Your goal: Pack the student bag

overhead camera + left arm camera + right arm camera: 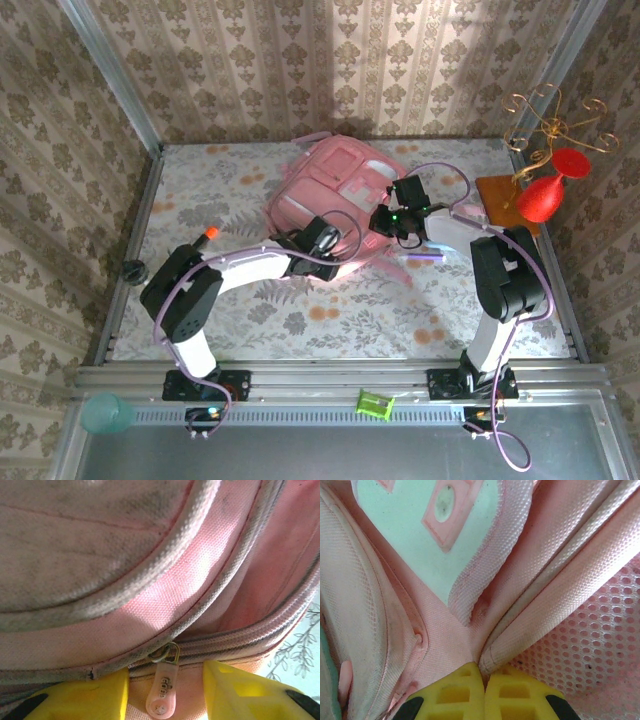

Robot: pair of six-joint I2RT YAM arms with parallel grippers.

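Note:
The student bag (340, 185), a large pink backpack, lies at the back middle of the table. My left gripper (330, 243) is at the bag's near edge. In the left wrist view, its yellow fingers (100, 695) stand apart on either side of a pink zip pull (161, 692). The pull hangs from the closed zip line without touching either finger. My right gripper (385, 222) is at the bag's right side. In the right wrist view it (482, 667) is shut on a fold of the bag's piped fabric edge (530, 630), beside pink mesh (600, 650).
A wooden block (505, 200) with a gold wire stand (550, 120) and a red vase (545, 195) sits at the back right. A purple pen (425, 258) lies by the right arm. An orange-tipped marker (208, 233) lies at the left. A teal cup (107, 412) stands on the front rail.

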